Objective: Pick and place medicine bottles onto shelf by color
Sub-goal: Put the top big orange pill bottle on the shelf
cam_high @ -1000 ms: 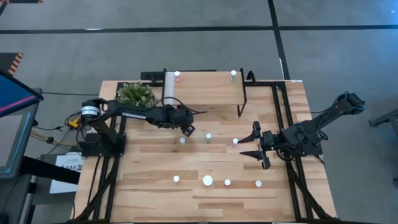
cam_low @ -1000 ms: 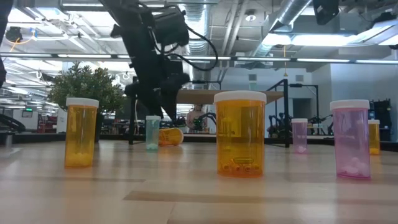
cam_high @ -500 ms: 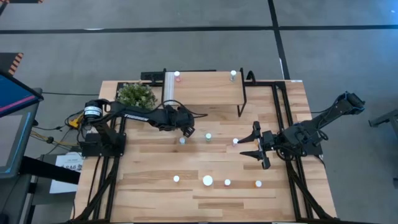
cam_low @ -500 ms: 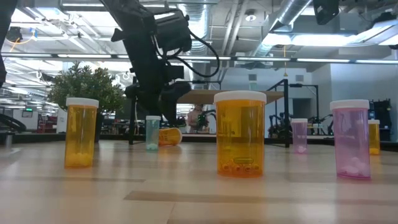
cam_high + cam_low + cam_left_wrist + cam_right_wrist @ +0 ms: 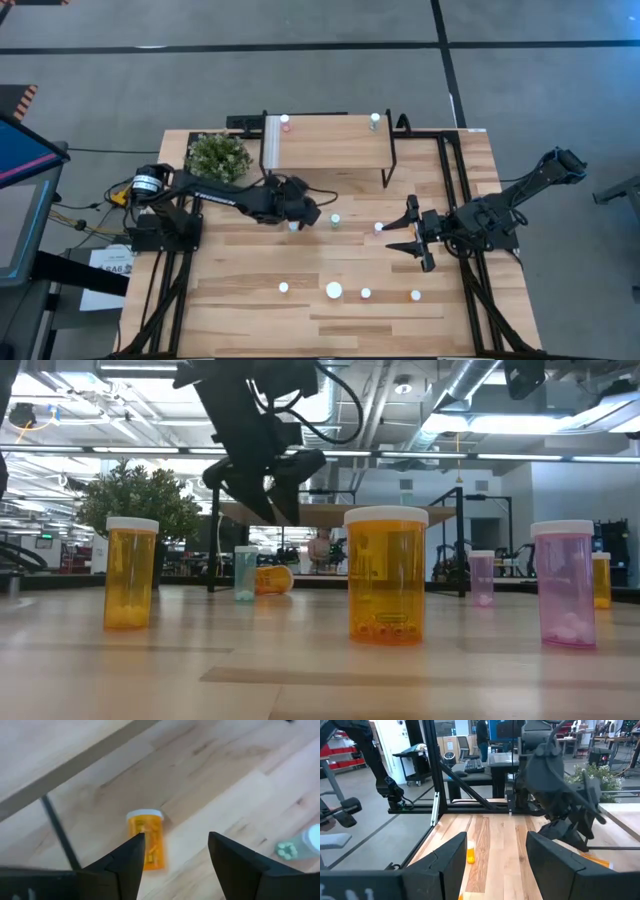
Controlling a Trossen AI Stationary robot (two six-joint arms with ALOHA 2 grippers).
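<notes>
My left gripper (image 5: 306, 214) is open, pointing down over an orange white-capped bottle (image 5: 146, 839) that lies on its side on the table; its fingers stand above it and touch nothing. The bottle also shows in the low view (image 5: 272, 578), below the gripper (image 5: 272, 510). A green bottle (image 5: 335, 218) stands just to the right. Several more bottles stand near the front edge, among them a wide orange one (image 5: 386, 575) and a pink one (image 5: 567, 585). The shelf (image 5: 330, 145) at the back bears two bottles (image 5: 285, 122) (image 5: 375, 118). My right gripper (image 5: 408, 236) waits open at the right.
A potted plant (image 5: 217, 152) stands at the back left beside the shelf's white strip (image 5: 270, 140). A small bottle (image 5: 379, 227) stands just in front of my right gripper. Black frame rails (image 5: 455, 190) run along the table's sides.
My left gripper has moved a little toward the table's near edge and right, from behind the lying orange bottle to over it. The bottles have stayed where they were.
</notes>
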